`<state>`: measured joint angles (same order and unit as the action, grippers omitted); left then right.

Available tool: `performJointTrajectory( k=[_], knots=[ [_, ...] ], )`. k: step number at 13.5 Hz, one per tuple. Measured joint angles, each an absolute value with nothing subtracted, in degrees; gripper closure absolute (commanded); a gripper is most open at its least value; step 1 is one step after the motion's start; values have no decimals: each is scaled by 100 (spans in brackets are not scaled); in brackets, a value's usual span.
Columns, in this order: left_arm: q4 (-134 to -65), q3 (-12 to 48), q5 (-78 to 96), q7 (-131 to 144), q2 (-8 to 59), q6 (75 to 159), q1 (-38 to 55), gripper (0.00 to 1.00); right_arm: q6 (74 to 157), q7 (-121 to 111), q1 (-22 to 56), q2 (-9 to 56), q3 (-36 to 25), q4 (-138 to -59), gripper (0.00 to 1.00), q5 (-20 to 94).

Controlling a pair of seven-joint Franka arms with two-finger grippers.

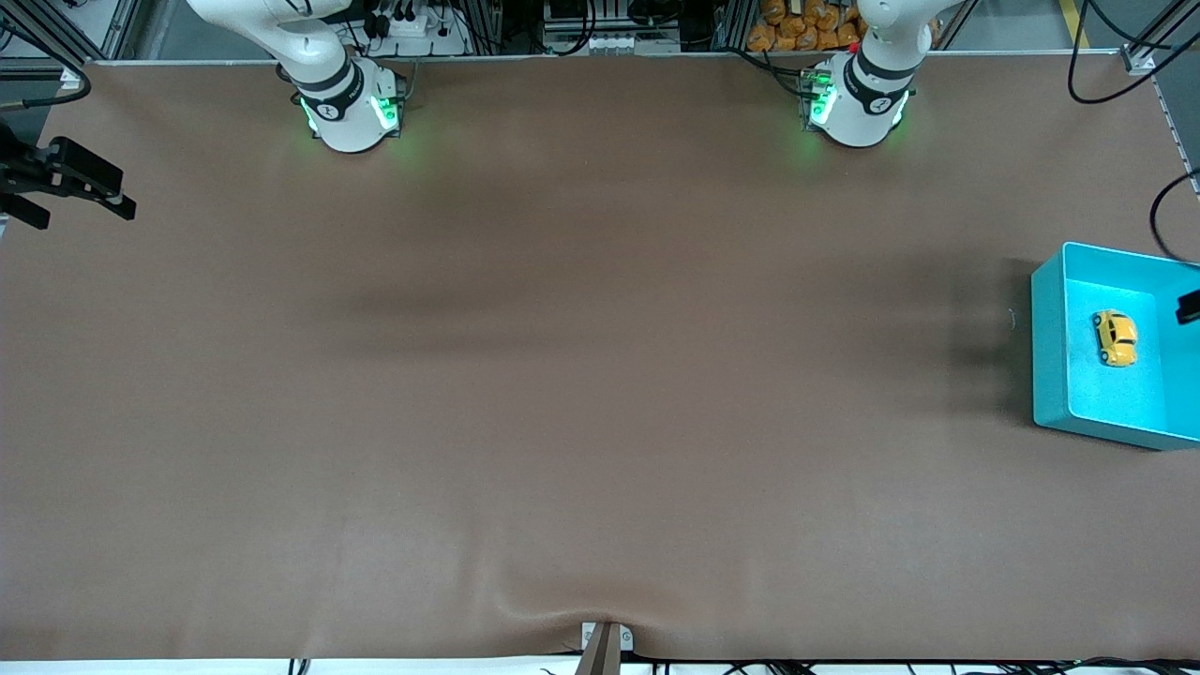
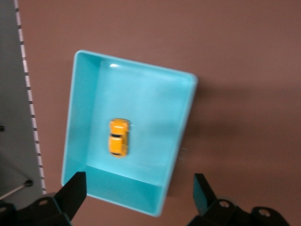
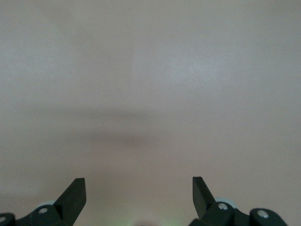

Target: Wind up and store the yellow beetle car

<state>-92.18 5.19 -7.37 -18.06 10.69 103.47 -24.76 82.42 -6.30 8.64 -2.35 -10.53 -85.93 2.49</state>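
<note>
The yellow beetle car (image 1: 1115,337) sits on its wheels on the floor of the teal bin (image 1: 1050,356), near the bin's middle, at the left arm's end of the counter (image 1: 562,394). My left pincer (image 2: 138,197) hangs above the bin, spread wide and empty. My right pincer (image 3: 138,197) waits over bare counter at the right arm's end, also wide and empty.
</note>
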Motion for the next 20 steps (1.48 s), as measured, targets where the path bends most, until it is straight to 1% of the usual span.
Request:
performJointTrajectory(
  k=[1,2,4,12,16,20],
  knots=[
    [-8854,521,-394,-1806,933,9904,-2348,0,8242,-630,864,-235,-1053,-8592,0,249],
    [-8620,521,-187,-1805,811,9664,-2252,0,8242,-630,864,-235,-1052,-8591,0,249],
    [-8439,520,-43,-1804,584,9490,-2065,0,8242,-630,863,-235,-1051,-8589,0,249],
    [-8374,587,-29,-1168,32,8432,-1022,0,8241,-630,833,-235,-1059,-8587,0,247],
    [-8373,825,-27,-1132,-140,8271,-911,0,8179,-630,815,-235,-1061,-8587,0,246],
    [-8373,853,-27,-1132,-205,8021,-909,0,8118,-630,815,-235,-1061,-8587,0,246]
  ],
)
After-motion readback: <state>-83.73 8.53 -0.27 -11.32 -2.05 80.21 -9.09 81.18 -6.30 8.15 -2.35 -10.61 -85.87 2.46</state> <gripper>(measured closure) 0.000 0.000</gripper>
